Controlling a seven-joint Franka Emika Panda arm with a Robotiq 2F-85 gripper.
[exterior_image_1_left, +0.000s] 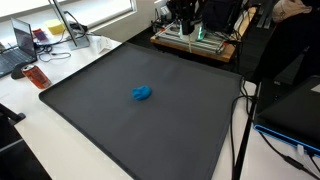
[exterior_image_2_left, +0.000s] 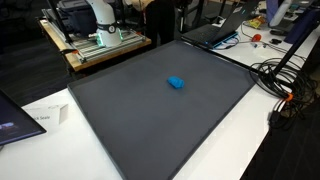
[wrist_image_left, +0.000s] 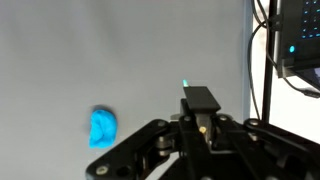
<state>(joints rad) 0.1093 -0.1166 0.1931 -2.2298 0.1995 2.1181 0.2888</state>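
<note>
The small blue object (wrist_image_left: 103, 127) is lying loose on the dark mat (wrist_image_left: 100, 50), well apart from every edge. This placement is probably leaving free approach from any side.

1. Nearest the wrist camera, the fingers (wrist_image_left: 200, 98) are pressing together with probably something thin between them. They are hanging above the mat and are not touching the object, which is showing to one side of them in the wrist view.
2. The mat is covering most of the white worktop (exterior_image_1_left: 60, 135). It is likely serving as a plain, even surface against which the object stands out.
3. In both exterior views the object (exterior_image_1_left: 143, 94) (exterior_image_2_left: 176, 83) is sitting near the middle of the mat. Its exact shape is too small to tell; it is looking soft and rounded.
4. At the far edge of the mat, the white robot arm (exterior_image_2_left: 100, 15) is rising from a framed stand (exterior_image_2_left: 100, 45).
5. Beyond the mat, black cables (exterior_image_2_left: 285, 75) are trailing along the worktop and an open laptop (exterior_image_1_left: 15, 50) is sitting off to the side, both outside the working area.
</note>
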